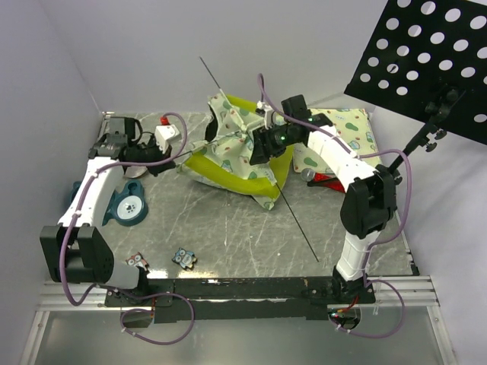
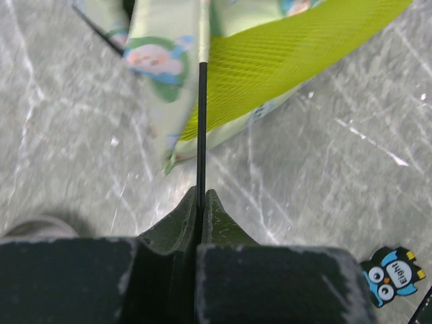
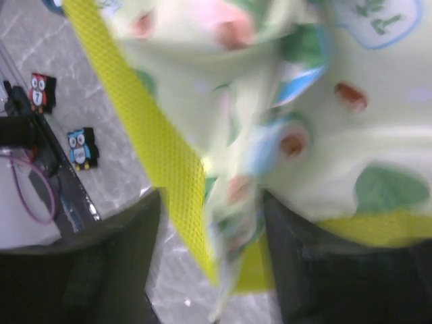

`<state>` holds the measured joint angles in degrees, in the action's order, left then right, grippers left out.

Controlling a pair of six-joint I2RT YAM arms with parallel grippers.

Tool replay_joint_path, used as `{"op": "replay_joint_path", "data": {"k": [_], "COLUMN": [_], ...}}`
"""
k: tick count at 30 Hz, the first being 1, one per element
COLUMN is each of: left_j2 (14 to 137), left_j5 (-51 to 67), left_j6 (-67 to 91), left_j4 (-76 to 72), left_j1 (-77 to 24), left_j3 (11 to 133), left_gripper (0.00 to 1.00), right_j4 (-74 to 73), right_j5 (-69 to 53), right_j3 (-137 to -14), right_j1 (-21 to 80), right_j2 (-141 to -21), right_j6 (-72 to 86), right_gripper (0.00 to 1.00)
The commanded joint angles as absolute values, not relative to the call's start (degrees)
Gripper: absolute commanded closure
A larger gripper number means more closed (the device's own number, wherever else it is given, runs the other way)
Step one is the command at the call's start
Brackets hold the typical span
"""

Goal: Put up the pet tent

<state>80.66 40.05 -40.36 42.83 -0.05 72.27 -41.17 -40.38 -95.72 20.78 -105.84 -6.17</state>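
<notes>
Tent [image 1: 232,129]: lay crumpled and unraised on the table [image 1: 243,243], centre toward 12 o'clock, lime panels showing at its 6 o'clock edge.
Left gripper [image 2: 201,199]: at the tent's 9 o'clock, fingers pressed together on a thin black pole [image 2: 201,121], which ran into the tent's cloth edge.
Right gripper [image 3: 212,196]: over the tent's middle, fingers apart with a fold of printed cloth between them. Whether they pinched it could not be told.
Second pole [image 1: 293,217]: ran slantwise through the tent, from 11 to 5 o'clock.
Mat [image 1: 346,125]: flat, just beside the tent at 3 o'clock.
Blue disc [image 1: 131,209]: at 8 o'clock.
Owl piece [image 1: 183,257]: at 7 o'clock, near edge.
</notes>
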Motion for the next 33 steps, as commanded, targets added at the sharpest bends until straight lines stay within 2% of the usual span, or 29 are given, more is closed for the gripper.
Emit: {"op": "replay_joint_path", "data": {"k": [1,5,8,11,12,13,15,18,22,26,28,33], "left_j2": [82.3,81.7,81.1,80.8,80.7,80.6,80.1,78.8,76.4,75.3,75.5,74.9], "left_j5": [41.6,41.2,42.4,45.5,46.8,47.8,48.4,48.7,49.5,50.0,50.4,50.3], "left_j6": [-38.7,-40.0,-40.0,-40.2,-40.4,-40.5,-40.9,-42.1,-43.1,-43.7,-43.7,-44.1], "left_j4": [39.4,39.6,39.0,38.8,38.9,38.8,38.5,37.7,36.2,36.4,36.7,36.6], "left_j1": [-1.5,-1.5,-1.5,-1.6,-1.6,-1.6,-1.7,-1.8,-1.7,-1.8,-1.8,-1.8], "left_j3": [74.4,73.9,73.7,73.3,73.1,72.9,72.3,71.0,68.3,67.7,67.9,67.7], "left_gripper": [0.99,0.99,0.99,0.99,0.99,0.99,0.99,0.99,0.99,0.99,0.99,0.99], "right_j4": [-54.9,-58.2,-54.9,-37.0,-23.5,-13.3,-2.8,-0.5,10.0,7.0,4.9,-3.4], "right_j5": [-37.4,-38.3,-50.0,-59.7,-60.7,-61.8,-62.7,-63.8,-63.5,-65.5,-66.4,-65.5], "right_j3": [-103.7,-110.8,-113.2,-106.6,-102.1,-97.4,-93.4,-96.4,-94.2,-97.0,-98.1,-101.8], "right_j1": [19.3,19.2,19.3,20.8,21.9,22.9,26.1,30.0,33.2,35.4,36.2,38.7], "right_j2": [-106.1,-105.3,-104.7,-101.3,-99.9,-98.3,-98.6,-103.3,-105.7,-108.6,-109.9,-113.4], "right_j6": [-18.7,-25.3,-28.4,-23.8,-21.5,-19.3,-18.9,-19.0,-17.4,-21.6,-23.0,-29.7], "right_gripper": [0.21,0.07,0.0,0.0,0.0,0.01,0.03,0.07,0.13,0.18,0.26,0.38]}}
